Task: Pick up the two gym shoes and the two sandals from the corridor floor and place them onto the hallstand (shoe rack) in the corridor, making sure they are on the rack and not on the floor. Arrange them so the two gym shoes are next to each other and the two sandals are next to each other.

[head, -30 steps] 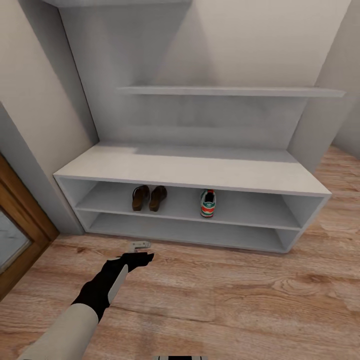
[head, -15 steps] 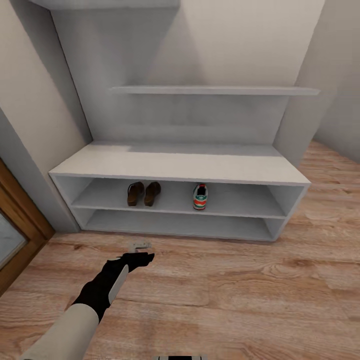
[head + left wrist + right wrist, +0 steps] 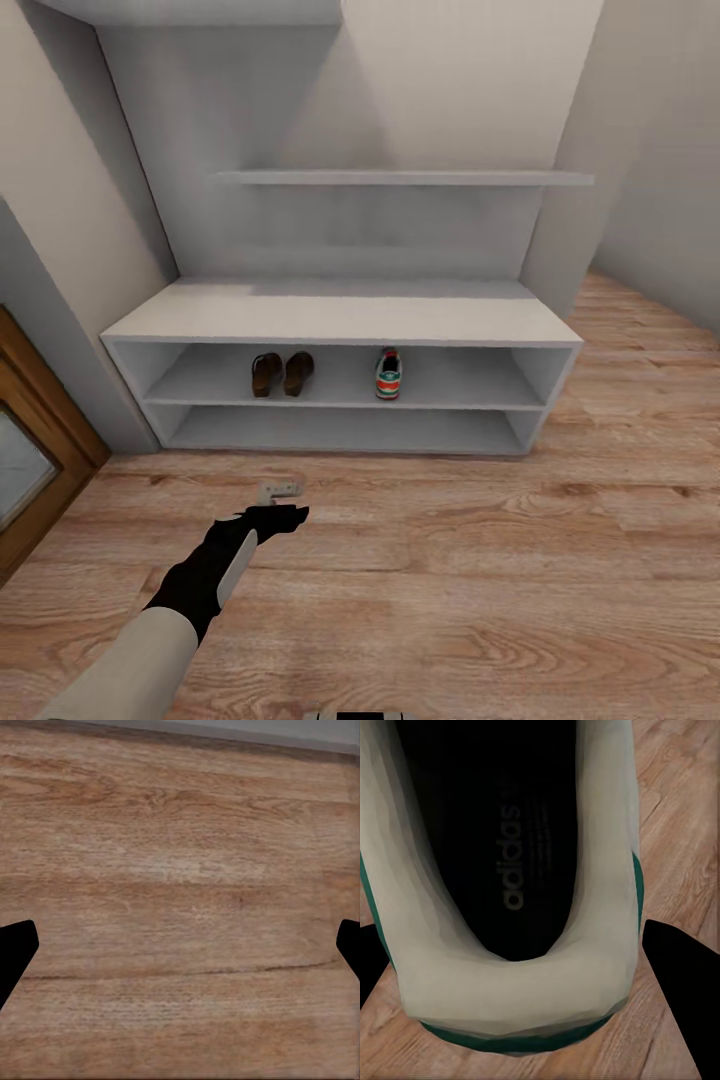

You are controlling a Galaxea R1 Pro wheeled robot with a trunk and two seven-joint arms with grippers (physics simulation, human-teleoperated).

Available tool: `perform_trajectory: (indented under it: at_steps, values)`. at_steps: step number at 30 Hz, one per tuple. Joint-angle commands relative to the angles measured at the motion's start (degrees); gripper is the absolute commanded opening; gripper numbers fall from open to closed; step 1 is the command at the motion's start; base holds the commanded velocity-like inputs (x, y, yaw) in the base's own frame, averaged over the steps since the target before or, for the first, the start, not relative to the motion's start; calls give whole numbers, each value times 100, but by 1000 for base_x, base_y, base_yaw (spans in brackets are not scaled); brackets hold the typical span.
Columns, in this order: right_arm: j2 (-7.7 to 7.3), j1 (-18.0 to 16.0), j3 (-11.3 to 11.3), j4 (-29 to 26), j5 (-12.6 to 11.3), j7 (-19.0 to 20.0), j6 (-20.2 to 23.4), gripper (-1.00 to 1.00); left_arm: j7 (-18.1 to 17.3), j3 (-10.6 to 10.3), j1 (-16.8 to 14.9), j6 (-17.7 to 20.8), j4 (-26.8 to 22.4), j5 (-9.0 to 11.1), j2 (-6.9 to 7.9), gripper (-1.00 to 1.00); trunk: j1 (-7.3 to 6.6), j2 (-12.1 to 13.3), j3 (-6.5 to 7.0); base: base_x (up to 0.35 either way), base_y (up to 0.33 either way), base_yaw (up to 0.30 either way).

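One gym shoe [image 3: 388, 374] is sitting on the upper tier of the hallstand [image 3: 340, 320], mid-frame, with the two sandals [image 3: 281, 373] side by side to its left, apart from it. The second gym shoe [image 3: 510, 870] is filling the right wrist view, heel opening up, right gripper [image 3: 521, 952] fingers flanking it, grasping it. Left gripper [image 3: 283, 505] is hanging released over the corridor floor [image 3: 480, 580], lower left.

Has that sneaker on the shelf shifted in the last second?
No. The gym shoe sits the same way beside the sandals on the hallstand; the whole view shifted, so the camera moved.
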Motion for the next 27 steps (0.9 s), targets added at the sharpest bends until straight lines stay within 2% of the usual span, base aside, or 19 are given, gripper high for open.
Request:
perform_trajectory:
  at_steps: [1,15,16,18,20,21,23,25,27]
  values:
    - [3,-7,-30,-9,17,35,27,-100,4,-4,-2,31,-8,45,1,100,-2,-2,-5,-33,1,-1]
    - [3,-7,-30,2,17,34,32,-100,-7,14,-2,-22,-1,49,28,100,-2,-2,-5,-42,-38,0]
    - [3,-7,-27,6,17,34,32,-100,-10,17,-2,-93,-1,49,34,100,-2,-2,-5,-5,-6,0]
    - [42,-7,-19,34,11,48,29,-100,-25,14,-2,-637,0,54,103,100,-2,-2,-5,-2,-2,0]
    - [257,-7,-16,58,10,54,30,-100,-53,12,3,-1017,1,60,135,100,-2,-2,-5,0,0,0]
    - [468,-7,-11,68,9,55,31,-100,-80,11,4,-1136,5,61,141,100,-2,-2,-5,0,0,0]
    - [697,-7,-7,77,12,54,31,-100,-245,8,7,-1419,15,62,154,100,-2,-2,-5,0,0,0]
    - [1198,-7,33,87,15,54,30,-100,-676,6,15,-1620,22,53,174,100,-2,-2,-5,0,0,0]
    - [1714,-7,306,89,16,55,29,-100,-1284,5,56,-1779,32,45,289,100,-2,-2,-5,0,0,0]
